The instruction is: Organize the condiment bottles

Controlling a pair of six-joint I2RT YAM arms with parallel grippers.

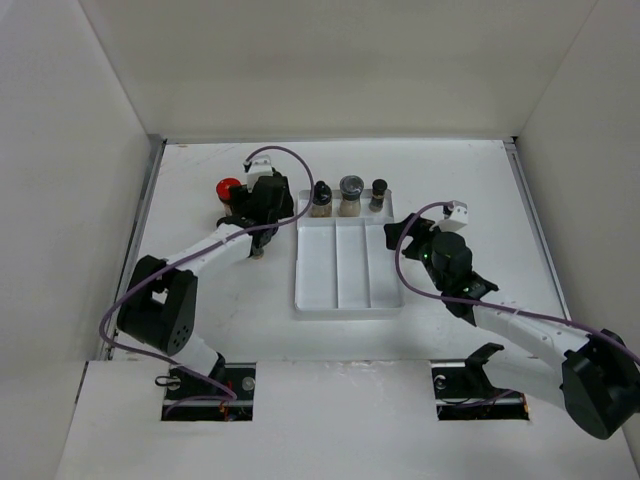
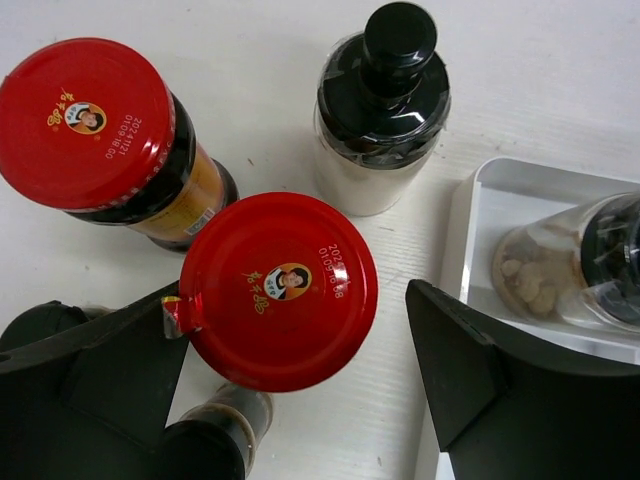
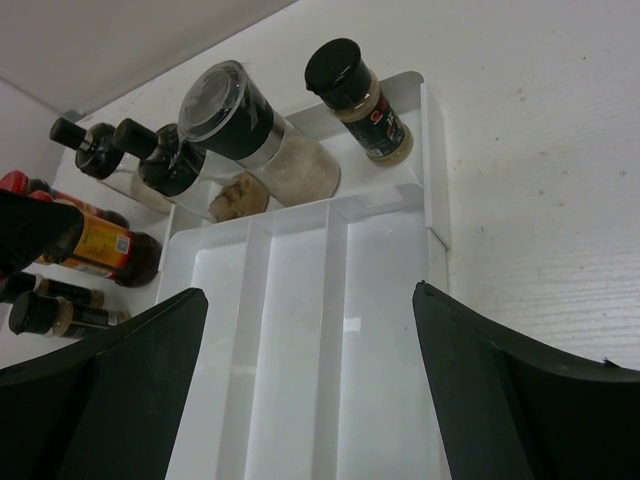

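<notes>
Spread wide, the left gripper (image 2: pixel 293 298) hangs over a red-capped jar (image 2: pixel 278 290), one jaw to each side of the cap, and grasps nothing. Its left finger (image 2: pixel 100 370) seems to touch the cap's edge, though the wrist view is too steep to be sure. Its right finger (image 2: pixel 480 370) stands apart from the cap. Beyond the left finger stands a second red-capped jar (image 2: pixel 85 120), amber below its cap and near the first. Straight ahead of the gripper, a black-topped bottle (image 2: pixel 385 100) stands upright just beside the corner of the white tray (image 2: pixel 500 190). Ahead of the right finger, inside the tray, stands a lump-filled jar (image 2: pixel 560 270). Close under the left finger, a small black-capped jar (image 2: pixel 215 440) shows only in part.

The right gripper (image 3: pixel 310 292) also hangs with its jaws apart, holding nothing, above the tray's three long compartments. At the tray's far end, ahead of its fingers, three jars stand in a row, all in one crosswise compartment. A black-capped jar (image 3: pixel 360 100) is on the right, a grey-lidded jar (image 3: pixel 250 130) in the middle, and the lump-filled jar on the left.
</notes>
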